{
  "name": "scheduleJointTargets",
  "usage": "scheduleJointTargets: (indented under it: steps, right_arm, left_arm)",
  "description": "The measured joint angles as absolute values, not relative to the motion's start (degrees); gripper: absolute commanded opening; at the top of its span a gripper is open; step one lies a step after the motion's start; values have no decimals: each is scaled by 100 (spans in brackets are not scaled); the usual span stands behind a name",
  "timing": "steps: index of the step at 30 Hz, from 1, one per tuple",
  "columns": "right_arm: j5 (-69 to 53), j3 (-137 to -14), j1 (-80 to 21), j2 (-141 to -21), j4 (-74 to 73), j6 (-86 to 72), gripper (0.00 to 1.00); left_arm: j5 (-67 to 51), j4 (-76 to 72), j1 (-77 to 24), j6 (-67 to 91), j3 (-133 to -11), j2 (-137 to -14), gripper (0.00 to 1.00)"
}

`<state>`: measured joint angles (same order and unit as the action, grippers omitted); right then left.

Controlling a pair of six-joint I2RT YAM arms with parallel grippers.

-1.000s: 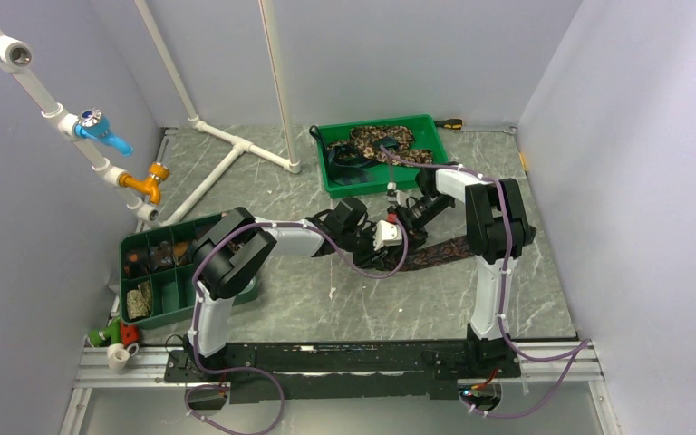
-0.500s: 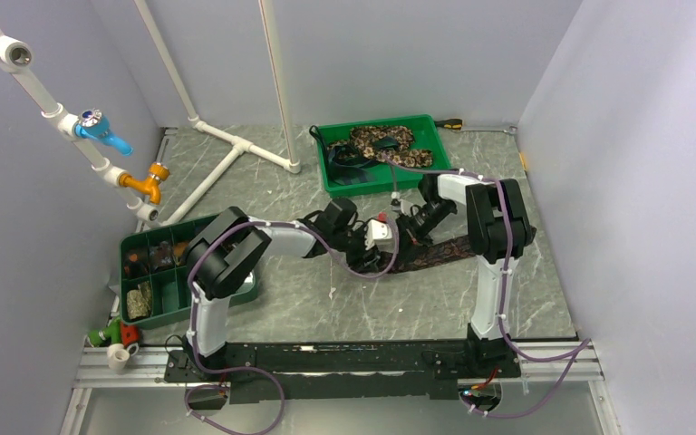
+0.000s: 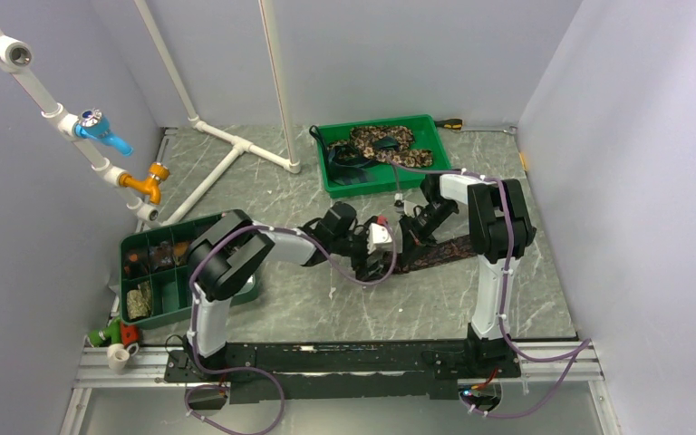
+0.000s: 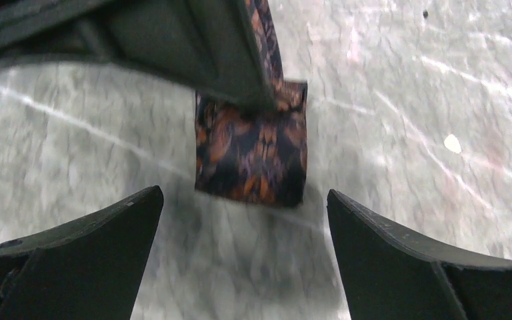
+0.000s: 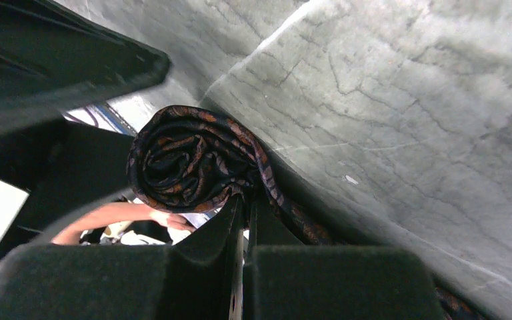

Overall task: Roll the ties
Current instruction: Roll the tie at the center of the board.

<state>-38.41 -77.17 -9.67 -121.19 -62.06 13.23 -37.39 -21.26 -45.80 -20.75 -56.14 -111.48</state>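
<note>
Left pincer [image 4: 243,195] is gaping, facing the rolled tie [image 4: 252,150]. Right pincer [image 5: 242,203], tips together, is pinching it; if unclamped, coils risk loosening.

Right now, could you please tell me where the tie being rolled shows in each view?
Top external: tie just right of centre, flat on the table.
Left wrist: its roll upper centre, beyond the open fingers.
Right wrist: roll left of centre, at the shut fingertips.
Shared landmark: that grey marbled table.
</note>
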Motion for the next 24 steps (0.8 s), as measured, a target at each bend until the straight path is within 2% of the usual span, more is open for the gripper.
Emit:
scheduleJointTargets:
  steps: [4, 11, 15, 22, 23, 24]
  right_arm:
    - [-3848, -7717, -967, -12119, -6202, 1323, 0]
    - [-3948, -7736, -965, -12084, -6095, 1363, 0]
    - [-4123, -7915, -987, -12064, -5979, 1461, 0]
    - [-4202, -7988, -1232, -12029, -5793, 1544, 0]
    - [-4180, -7988, -1260, -12031, -5756, 1542, 0]
    - [-4150, -7988, -1275, -12033, -5730, 1540, 0]
  left_arm:
    - [-3605, -2344, -4805, -1865, -6154, -11675, 96]
    - [-3444, -2329, -4884, -1863, -6558, -12025, 58]
    - [-3345, -2303, -4884, -1944, -6278, -11813, 42]
    - [-2886, -2119, -4884, -1826, -5933, -11454, 39]
    - [-2840, -2075, -4884, -1802, -5933, -11434, 43]
    - [-2808, -2036, -4884, -1776, -5933, -11421, 54]
